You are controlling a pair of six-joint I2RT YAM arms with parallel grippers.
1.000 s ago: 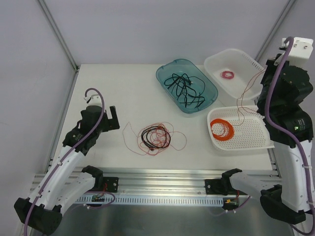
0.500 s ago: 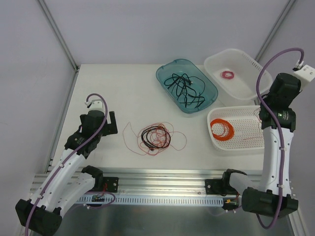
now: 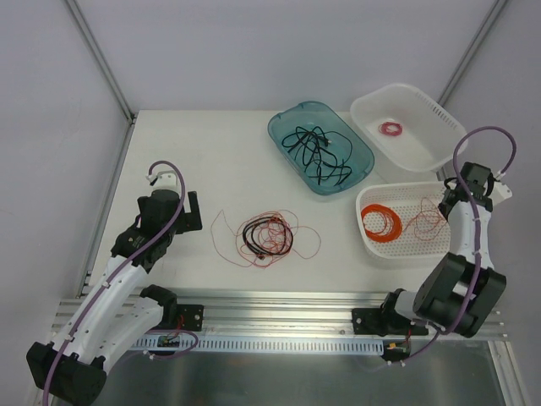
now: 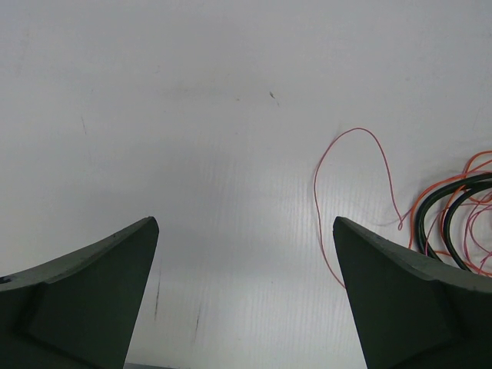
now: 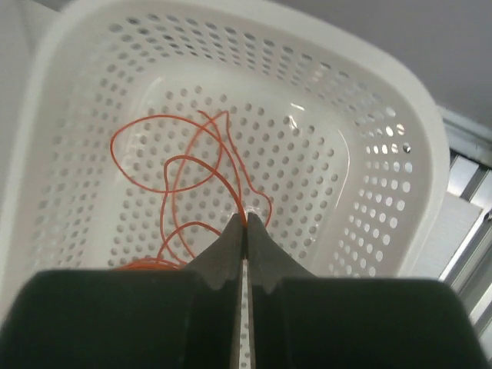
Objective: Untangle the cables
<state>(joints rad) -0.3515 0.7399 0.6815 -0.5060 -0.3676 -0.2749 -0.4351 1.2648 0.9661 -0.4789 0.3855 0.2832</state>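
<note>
While the left gripper (image 3: 193, 208) hangs wide open and empty above the table (image 3: 211, 152), the tangle of cables (image 3: 266, 237) lies near, to its right; farther off, the right gripper (image 5: 246, 220) pinches one red wire (image 5: 165, 165) inside the perforated white basket (image 5: 419, 131).

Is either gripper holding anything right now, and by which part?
The right gripper pinches a hair-thin orange-red wire at a point along the strand; its loops lie in the perforated white plastic basket. The left gripper is open and empty.
</note>
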